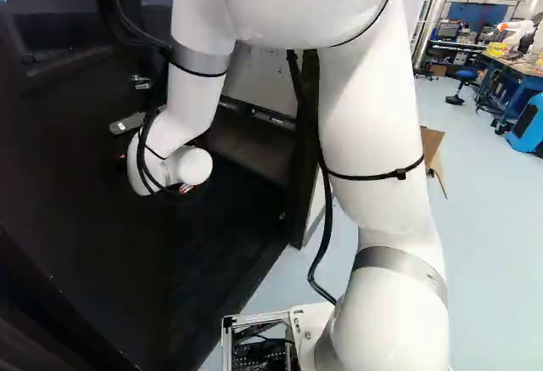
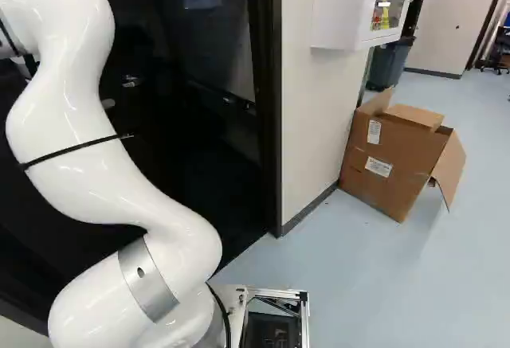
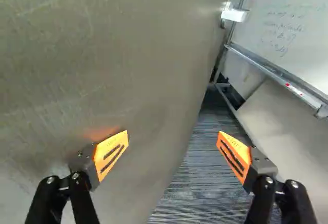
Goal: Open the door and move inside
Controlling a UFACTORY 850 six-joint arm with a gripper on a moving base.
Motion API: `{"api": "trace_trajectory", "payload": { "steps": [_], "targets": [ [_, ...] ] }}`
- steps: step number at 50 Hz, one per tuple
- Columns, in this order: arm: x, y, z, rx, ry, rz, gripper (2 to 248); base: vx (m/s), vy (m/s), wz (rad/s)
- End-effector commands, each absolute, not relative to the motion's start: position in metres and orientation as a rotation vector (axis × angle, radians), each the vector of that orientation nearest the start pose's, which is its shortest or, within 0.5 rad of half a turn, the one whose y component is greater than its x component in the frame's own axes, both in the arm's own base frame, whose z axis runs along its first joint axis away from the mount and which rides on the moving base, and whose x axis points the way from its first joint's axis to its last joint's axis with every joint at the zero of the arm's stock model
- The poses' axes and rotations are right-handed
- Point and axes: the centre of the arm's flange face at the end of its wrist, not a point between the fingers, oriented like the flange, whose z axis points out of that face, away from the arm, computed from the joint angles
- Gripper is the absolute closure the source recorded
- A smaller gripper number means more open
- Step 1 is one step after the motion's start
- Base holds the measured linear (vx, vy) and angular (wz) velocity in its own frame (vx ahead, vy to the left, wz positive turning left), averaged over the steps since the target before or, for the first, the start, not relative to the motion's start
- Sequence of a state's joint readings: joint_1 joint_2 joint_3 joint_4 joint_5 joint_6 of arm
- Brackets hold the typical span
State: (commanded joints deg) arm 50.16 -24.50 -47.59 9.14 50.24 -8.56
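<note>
grey door stands along one side of the spread hand.

Arm rises from its lowest joint, bends over at the top and descends at the left of the left base view to the wrist. Gripper open: fingers spread wide, orange pads well apart.

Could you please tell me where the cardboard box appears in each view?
Left base view: box right of the middle, partly hidden behind the arm.
Right base view: right of the middle, on the floor.
Wrist view: not in it.
Shared landmark: the whiteboard, dim in both base views.
</note>
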Motion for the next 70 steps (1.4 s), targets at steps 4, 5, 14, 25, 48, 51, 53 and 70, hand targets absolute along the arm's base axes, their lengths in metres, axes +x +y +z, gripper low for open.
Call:
{"api": "trace_trajectory", "payload": {
  "steps": [4, 5, 14, 25, 48, 51, 53, 70],
  "targets": [
    [0.359, 0.422, 0.360, -2.045, -0.930, -1.574, 3, 0.000, 0.000, 0.000],
    [0.358, 0.424, 0.360, -2.041, -0.935, -1.573, 3, 0.000, 0.000, 0.000],
    [0.351, 0.434, 0.359, -2.004, -0.982, -1.561, 3, 0.000, 0.000, 0.000],
    [0.343, 0.445, 0.359, -1.959, -1.040, -1.545, 3, 0.000, 0.000, 0.000],
    [0.327, 0.459, 0.359, -1.864, -1.159, -1.514, 3, 0.000, 0.000, 0.000],
    [0.325, 0.461, 0.359, -1.852, -1.175, -1.510, 3, 0.000, 0.000, 0.000],
    [0.323, 0.462, 0.359, -1.843, -1.185, -1.507, 3, 0.000, 0.000, 0.000],
    [0.312, 0.468, 0.359, -1.778, -1.262, -1.484, 3, 0.000, 0.000, 0.000]
  ]
}}
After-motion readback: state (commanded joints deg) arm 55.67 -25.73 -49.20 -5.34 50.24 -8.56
